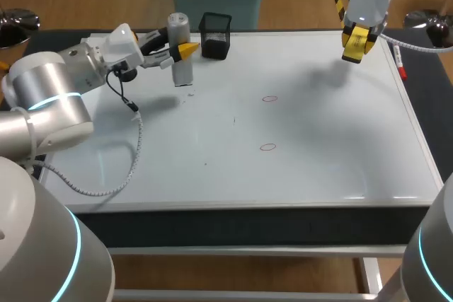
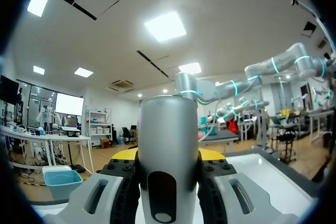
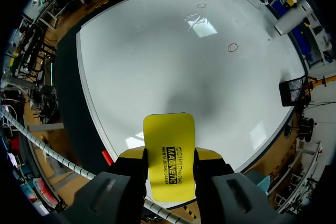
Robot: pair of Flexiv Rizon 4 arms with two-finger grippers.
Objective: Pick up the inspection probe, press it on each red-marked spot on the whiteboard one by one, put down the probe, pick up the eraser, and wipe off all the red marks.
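Probe [image 2: 168,140] in left tool [image 2: 168,157], mesh holder [image 1: 215,36] beside

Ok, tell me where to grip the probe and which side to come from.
Take the probe around its round silver body at mid-height, level from the side, as the left gripper does now. It stands upright, so pinching opposite sides of the cylinder should hold steady and leave the lower end free to press the whiteboard.
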